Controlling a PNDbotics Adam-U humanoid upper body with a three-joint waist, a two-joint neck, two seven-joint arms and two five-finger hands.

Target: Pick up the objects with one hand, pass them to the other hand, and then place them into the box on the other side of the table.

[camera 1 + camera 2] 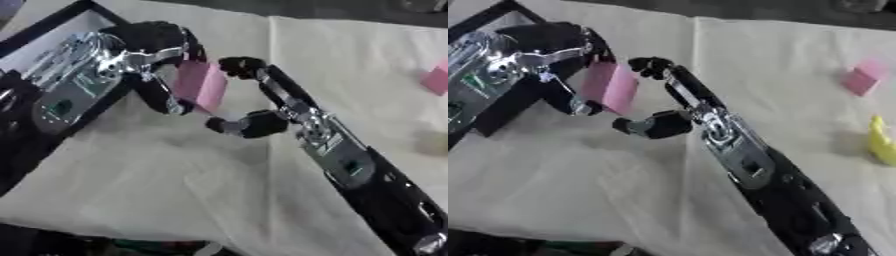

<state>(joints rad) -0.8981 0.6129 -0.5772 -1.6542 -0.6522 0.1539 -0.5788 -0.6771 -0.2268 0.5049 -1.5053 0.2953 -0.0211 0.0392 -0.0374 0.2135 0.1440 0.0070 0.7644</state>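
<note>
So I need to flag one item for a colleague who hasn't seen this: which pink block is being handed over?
Start at the black-framed box at the table's left edge. Just right of it the left hand holds a pink block in the air, with the open right hand beside it. The other pink block lies alone at the far right, near a yellow thing.

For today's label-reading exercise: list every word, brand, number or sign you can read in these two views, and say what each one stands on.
No text can be read in either view.
The pink block between the left hand and the right hand has plain faces.
The second pink block and the yellow object show no marks.
The green patches on the forearms are too blurred to read.
</note>
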